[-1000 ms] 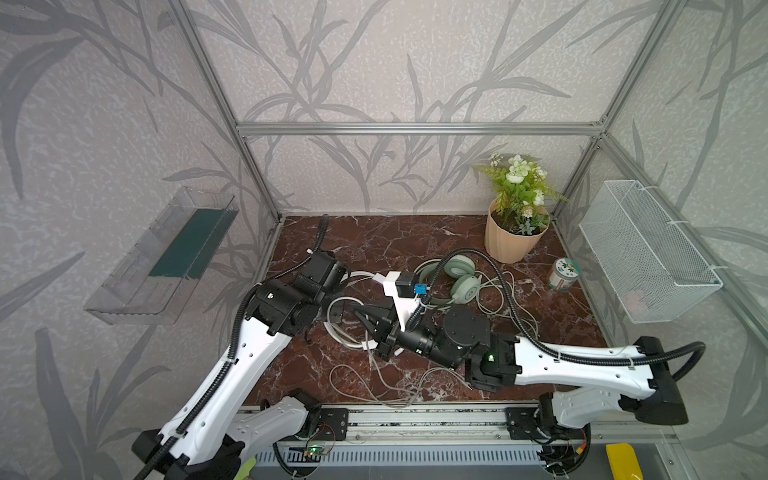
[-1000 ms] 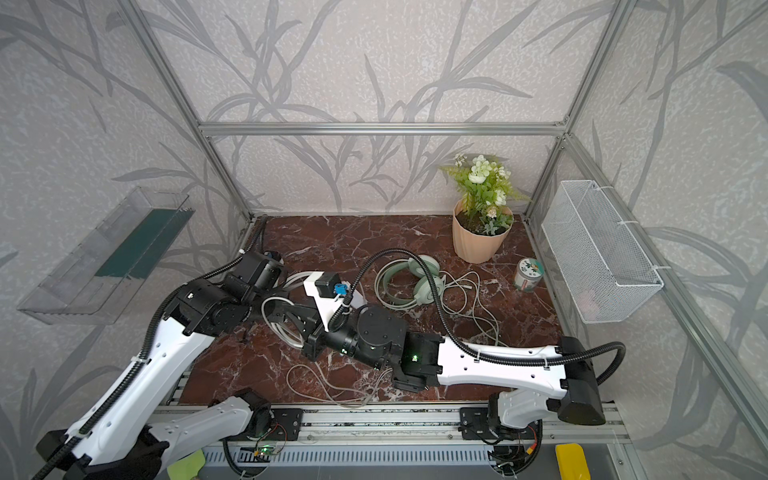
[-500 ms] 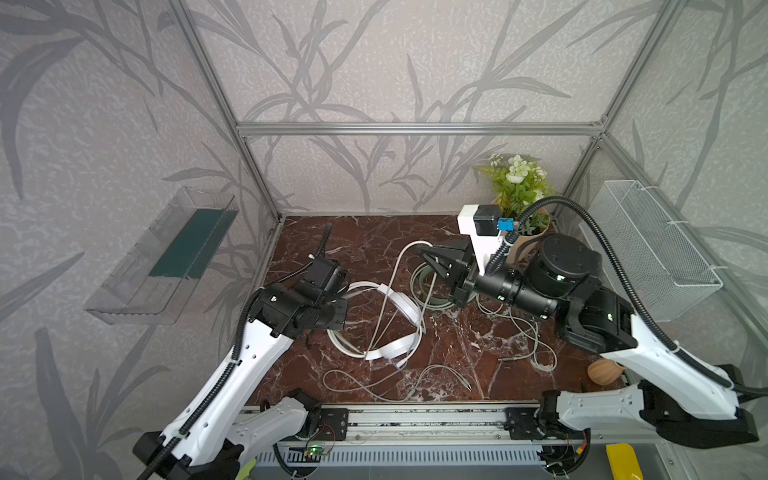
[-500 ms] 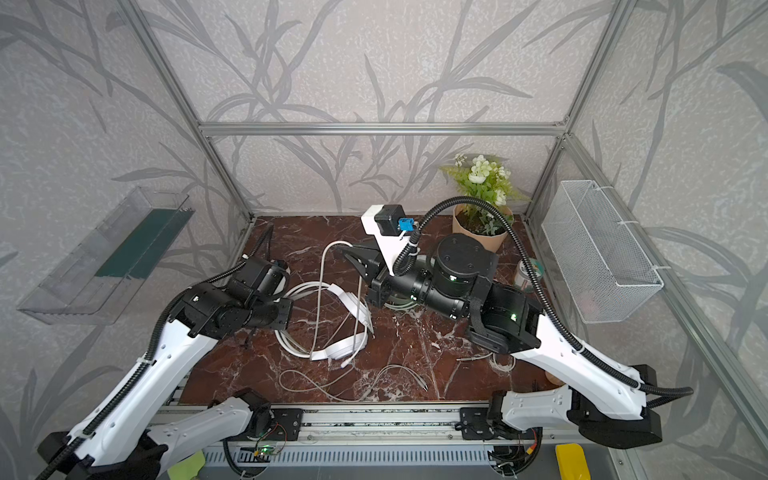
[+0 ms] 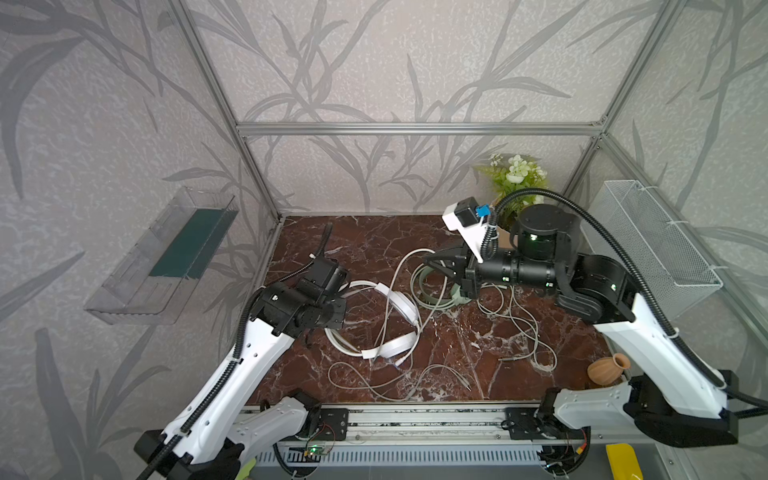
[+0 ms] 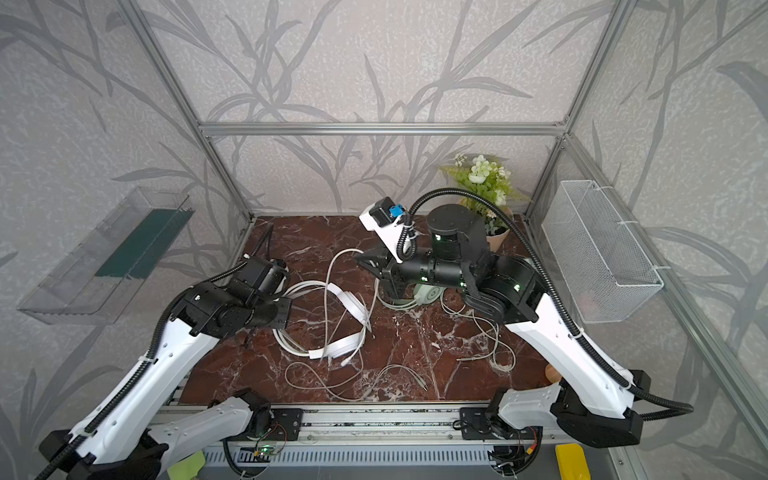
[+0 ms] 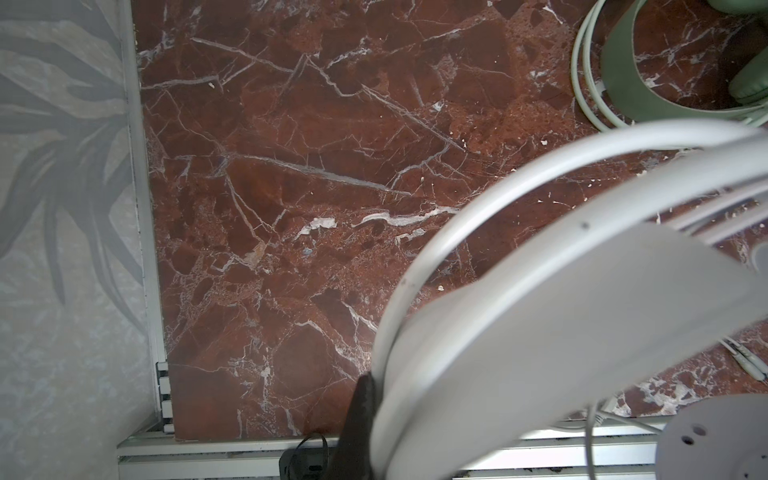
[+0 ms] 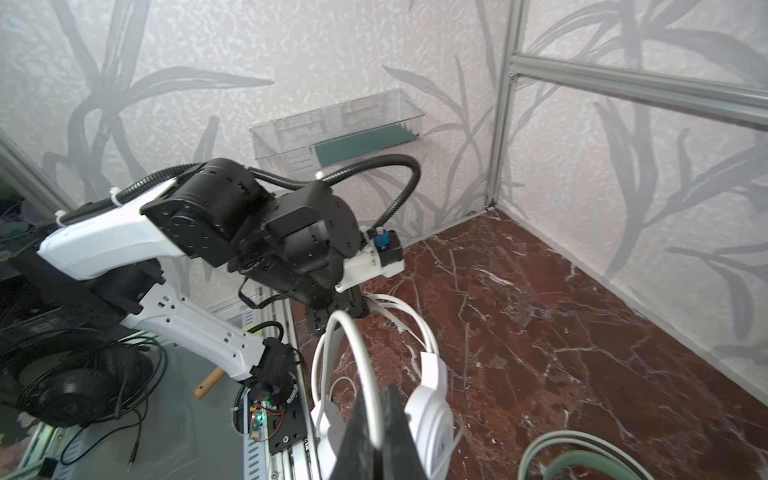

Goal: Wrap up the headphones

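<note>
Where the white headphones [image 5: 401, 308] sit: left-centre of the bench [image 5: 374, 237], with one end of the headband held up at the left fingers and the ear cups out to the right of them.
Left fingers [image 5: 343, 296]: clenched on the white headband. In the left wrist view one dark finger [image 7: 358, 409] sits tight against the band.
Right fingers [image 5: 432, 262]: up off the bench and pinched on the white cable [image 5: 400, 266]. The right wrist view shows that cable running straight in between them [image 8: 368, 446].
Cable run: it arches up from the white headset to the right fingers. More loose loops lie at the front of the bench.
Mint headphones [image 5: 432, 302]: flat on the bench, right under the right fingers, and nothing is gripping them. The mint cable [image 5: 528, 332] sprawls off to the right.
Writing: there's a small mark on the mint ear cup [image 6: 429, 294] in a top view, way too small to read.
Versus a second ago: the right arm was stretched low across the bench, fingers down by the white headset. Now it's pulled back toward the flower pot [image 5: 505, 239] and lifted, with the cable strung up. Half a second ago it was already roughly here.
Left arm: basically the same spot all along.
Clay vase [image 5: 609, 368]: visible front right now, but the arm covered it a second ago.
</note>
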Robot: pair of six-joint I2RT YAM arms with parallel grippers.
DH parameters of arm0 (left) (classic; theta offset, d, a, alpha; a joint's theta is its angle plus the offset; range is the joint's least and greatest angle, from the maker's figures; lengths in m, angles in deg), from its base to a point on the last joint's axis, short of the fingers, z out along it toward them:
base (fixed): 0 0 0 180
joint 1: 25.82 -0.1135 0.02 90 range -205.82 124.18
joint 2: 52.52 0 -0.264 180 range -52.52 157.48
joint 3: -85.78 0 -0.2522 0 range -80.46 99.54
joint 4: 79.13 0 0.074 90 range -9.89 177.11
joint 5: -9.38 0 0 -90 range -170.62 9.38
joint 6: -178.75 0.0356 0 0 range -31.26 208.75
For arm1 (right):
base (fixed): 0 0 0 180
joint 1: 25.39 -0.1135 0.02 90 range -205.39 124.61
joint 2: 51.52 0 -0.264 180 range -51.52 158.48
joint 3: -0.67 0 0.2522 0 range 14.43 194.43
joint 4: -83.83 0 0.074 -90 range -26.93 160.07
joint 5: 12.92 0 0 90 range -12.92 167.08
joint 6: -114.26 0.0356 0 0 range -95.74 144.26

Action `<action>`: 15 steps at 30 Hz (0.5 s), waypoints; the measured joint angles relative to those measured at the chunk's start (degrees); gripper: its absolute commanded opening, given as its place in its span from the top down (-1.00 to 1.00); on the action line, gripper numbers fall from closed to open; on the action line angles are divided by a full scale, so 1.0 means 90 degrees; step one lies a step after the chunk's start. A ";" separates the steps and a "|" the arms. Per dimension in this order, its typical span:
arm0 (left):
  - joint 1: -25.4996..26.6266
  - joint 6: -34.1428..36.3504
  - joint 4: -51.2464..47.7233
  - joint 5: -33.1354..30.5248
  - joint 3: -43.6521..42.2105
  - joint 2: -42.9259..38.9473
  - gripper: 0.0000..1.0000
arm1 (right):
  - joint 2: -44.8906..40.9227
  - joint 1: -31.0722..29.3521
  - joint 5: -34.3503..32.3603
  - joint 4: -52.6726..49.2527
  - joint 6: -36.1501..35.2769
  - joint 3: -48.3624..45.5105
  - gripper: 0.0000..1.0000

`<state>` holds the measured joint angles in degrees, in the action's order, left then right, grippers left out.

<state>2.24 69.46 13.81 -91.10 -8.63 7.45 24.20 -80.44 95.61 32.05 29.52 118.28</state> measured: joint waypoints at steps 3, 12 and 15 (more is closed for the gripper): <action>0.0000 -0.0022 0.0002 -0.0017 0.0000 0.0075 1.00 | 0.0255 -0.0427 0.0070 0.0410 0.0158 -0.0328 1.00; 0.0000 -0.0032 0.0000 -0.0019 0.0000 0.0085 1.00 | 0.1003 -0.1445 -0.0068 0.1525 0.0576 -0.0495 1.00; 0.0000 -0.0034 0.0002 -0.0024 0.0000 0.0087 1.00 | 0.1083 -0.1882 -0.0240 0.2067 0.0651 -0.0610 1.00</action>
<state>2.24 69.15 13.83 -91.32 -8.63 8.23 33.95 -97.38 93.44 50.65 35.38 112.79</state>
